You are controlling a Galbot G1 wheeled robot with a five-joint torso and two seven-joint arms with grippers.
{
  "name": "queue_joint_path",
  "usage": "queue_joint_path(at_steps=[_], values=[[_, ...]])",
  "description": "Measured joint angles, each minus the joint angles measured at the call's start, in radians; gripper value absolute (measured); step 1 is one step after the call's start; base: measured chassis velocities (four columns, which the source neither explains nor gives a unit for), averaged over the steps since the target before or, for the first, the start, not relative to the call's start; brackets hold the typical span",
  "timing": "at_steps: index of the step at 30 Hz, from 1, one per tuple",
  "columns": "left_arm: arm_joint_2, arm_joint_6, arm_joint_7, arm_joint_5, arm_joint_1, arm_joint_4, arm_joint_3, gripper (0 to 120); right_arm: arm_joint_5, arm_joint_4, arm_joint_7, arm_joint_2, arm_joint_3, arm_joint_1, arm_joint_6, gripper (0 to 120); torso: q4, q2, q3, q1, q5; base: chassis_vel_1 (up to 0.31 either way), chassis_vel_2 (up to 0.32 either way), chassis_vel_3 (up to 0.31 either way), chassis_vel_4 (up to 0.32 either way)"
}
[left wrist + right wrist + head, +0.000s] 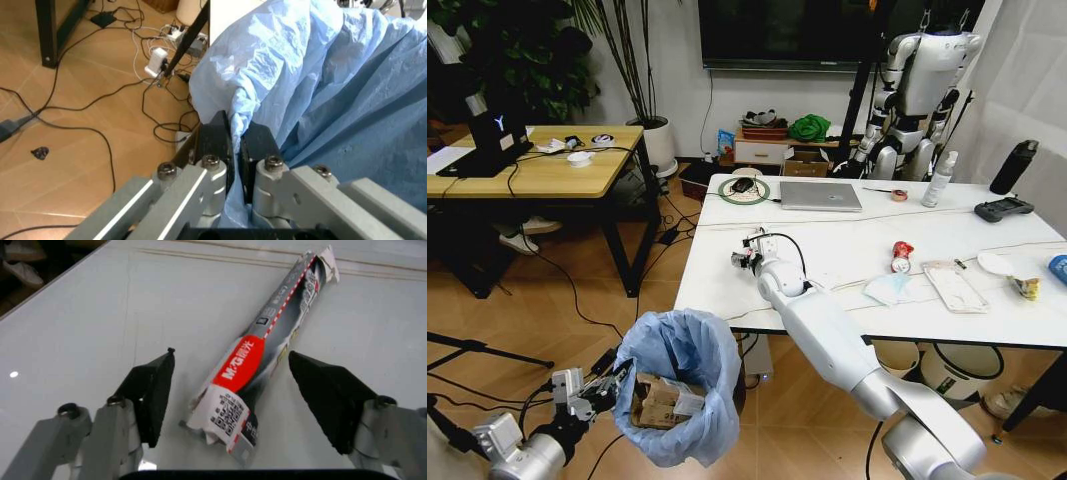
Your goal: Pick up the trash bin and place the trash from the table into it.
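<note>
The trash bin, lined with a crinkled light-blue bag, hangs low at the table's near-left corner. My left gripper is shut on the bag's rim. A flattened brown cardboard box lies inside. My right gripper is down at the white table, open, with its fingers either side of a long red, grey and white wrapper. Farther right lie a red drink can, a pale-blue face mask, a clear packet, a yellow wrapper and a blue cup.
A laptop, a green ring, a spray bottle, a black bottle and a game controller line the table's far side. A wooden desk stands at the left. Cables cross the floor. Other bins sit under the table.
</note>
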Motion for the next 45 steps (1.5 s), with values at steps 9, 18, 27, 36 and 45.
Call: queue_joint_path(at_steps=[9,18,27,36,45], values=[[-0.004,-0.001,0.000,0.002,-0.010,0.006,0.007,0,-0.001,0.014,-0.002,-0.023,-0.004,-0.015,0.001,29,0.0000,0.000,0.000,0.000,0.0001,0.000,0.000,0.000,0.000],[-0.002,-0.001,0.000,0.003,-0.016,0.016,0.023,0,0.007,0.061,-0.005,-0.062,-0.007,-0.039,0.016,0,0.0001,0.000,0.000,0.000,0.0001,0.000,0.000,0.000,0.000],[0.021,-0.001,0.001,-0.020,-0.043,0.027,0.042,0,0.238,0.430,-0.040,-0.207,-0.010,-0.141,0.142,0,0.0000,0.000,0.000,0.000,0.0004,0.000,0.000,0.000,0.000],[0.040,0.008,-0.011,-0.054,-0.084,0.058,0.055,0,0.414,0.877,-0.166,-0.540,-0.089,-0.270,0.321,0,-0.0006,0.000,0.000,0.000,0.0001,0.000,0.000,0.000,0.000],[0.047,0.019,-0.036,-0.071,-0.092,0.060,0.054,0,0.362,1.029,-0.240,-0.627,-0.129,-0.435,0.396,0,0.0000,0.000,0.000,0.000,0.0002,0.000,0.000,0.000,0.000]])
